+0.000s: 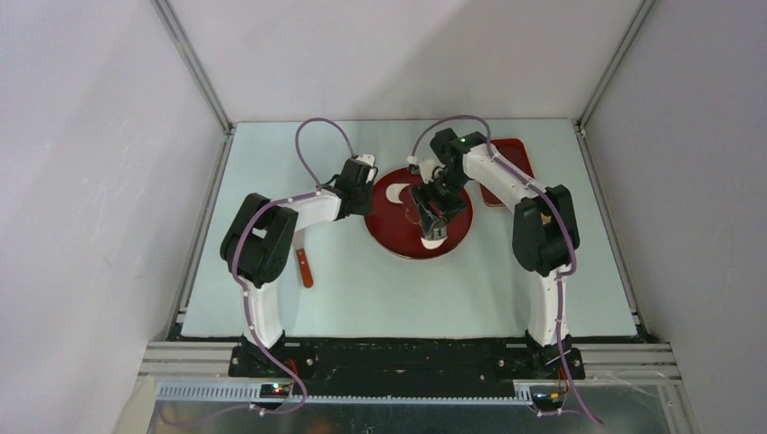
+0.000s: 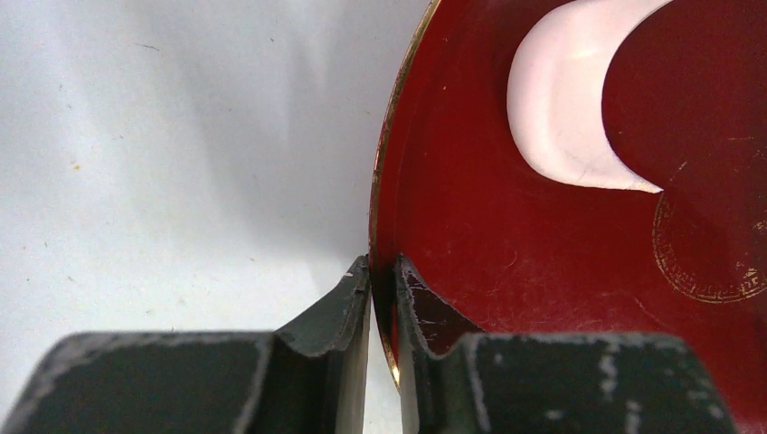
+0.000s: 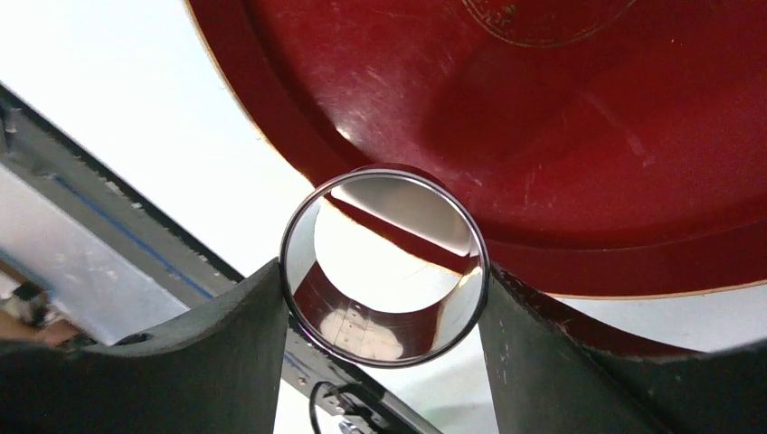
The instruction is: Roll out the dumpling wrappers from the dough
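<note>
Two arms reach forward to the red plate (image 1: 398, 237). The left gripper (image 2: 382, 271), jaws almost closed, pinches the plate's left rim. The right gripper (image 3: 384, 282), angled down over the near rim, clamps the metal ring cutter (image 3: 384, 348). A dough crescent (image 2: 561, 108) lies on the plate.

Dough scraps on and above the red plate (image 1: 384, 231)
A curled white crescent of dough (image 1: 395, 193) lies flat on the plate's far-left part, inside the rim, its hollow turned away from the rim. A second small white piece (image 1: 432, 242) sits in the held ring cutter, above the plate's near rim, partly hidden, its shape unclear.
</note>
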